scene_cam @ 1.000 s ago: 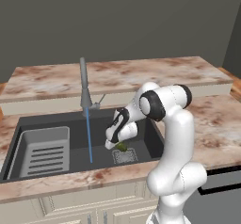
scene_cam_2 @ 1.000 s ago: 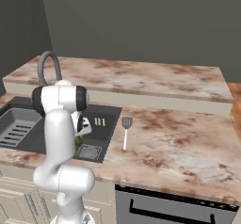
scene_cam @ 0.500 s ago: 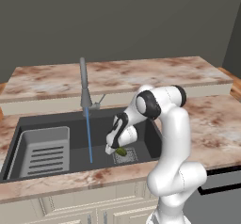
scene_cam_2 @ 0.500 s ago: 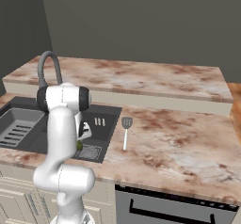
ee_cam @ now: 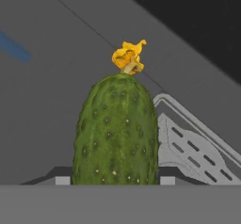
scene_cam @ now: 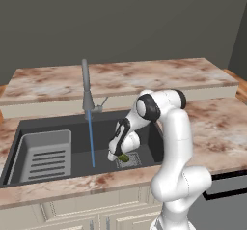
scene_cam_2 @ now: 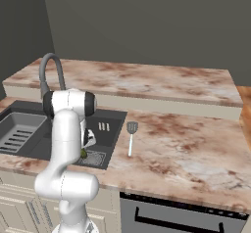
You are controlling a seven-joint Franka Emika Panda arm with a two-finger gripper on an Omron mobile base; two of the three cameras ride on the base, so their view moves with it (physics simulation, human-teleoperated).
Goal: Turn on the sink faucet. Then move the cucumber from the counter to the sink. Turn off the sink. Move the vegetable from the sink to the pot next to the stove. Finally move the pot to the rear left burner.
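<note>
My gripper [scene_cam: 117,155] is low inside the sink [scene_cam: 58,125], shut on the cucumber [scene_cam: 123,158]. In the hand view the dark green cucumber [ee_cam: 116,133], with a yellow flower at its tip, stands between my two fingertips [ee_cam: 62,180]. It hangs just over the square drain grate [scene_cam: 132,161]; whether it touches the floor I cannot tell. The grey faucet [scene_cam: 86,86] stands behind the basin, and a thin blue stream of water [scene_cam: 90,142] runs from it. From the right, the cucumber [scene_cam_2: 84,153] peeks out beside my arm. The counter [scene_cam_2: 176,149] lies to the right of the sink.
A light grey ribbed rack [scene_cam: 46,154] takes up the left part of the basin. A slim metal spatula [scene_cam_2: 130,138] lies on the counter just right of the sink. A raised back ledge [scene_cam: 120,77] runs behind the faucet. A dark oven front [scene_cam_2: 171,217] sits below the counter.
The arm has lowered the hand and the cucumber deeper into the sink, down toward the drain grate. The water stream keeps running.
</note>
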